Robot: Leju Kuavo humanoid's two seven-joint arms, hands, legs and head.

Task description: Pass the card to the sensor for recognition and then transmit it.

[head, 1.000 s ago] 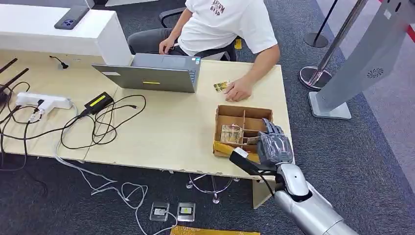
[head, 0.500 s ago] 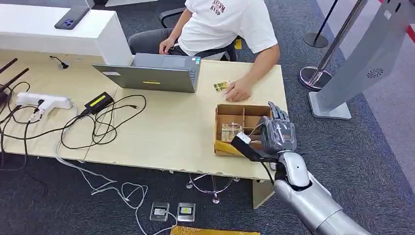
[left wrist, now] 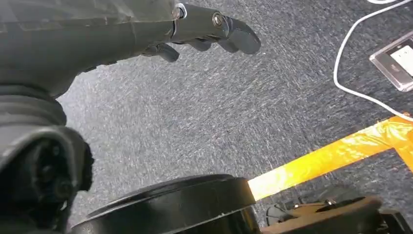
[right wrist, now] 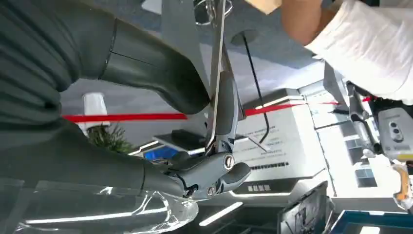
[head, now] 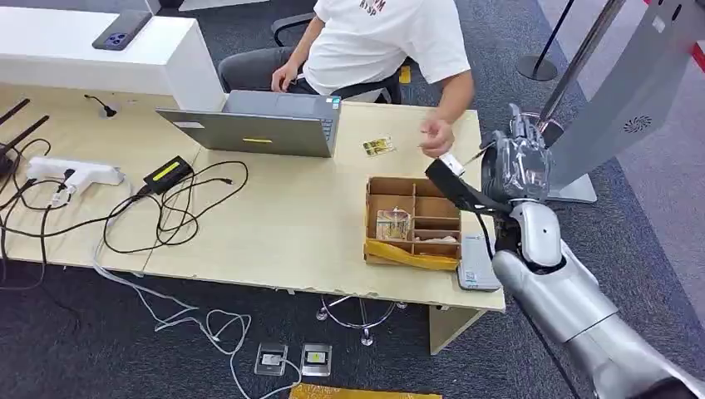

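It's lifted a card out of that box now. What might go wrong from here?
The card is pinched edge-on between thumb and finger of the right robot hand, so it might slip and fall onto the carpet. A person's hand hangs close beside the raised arm, so a quick swing could bump it. The slanted grey stand is right next to the robot hand and could get knocked.

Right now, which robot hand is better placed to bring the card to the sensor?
The right robot hand. It is raised beside the grey stand and pinches a thin card edge-on. The left robot hand hangs over the carpet, holding nothing.
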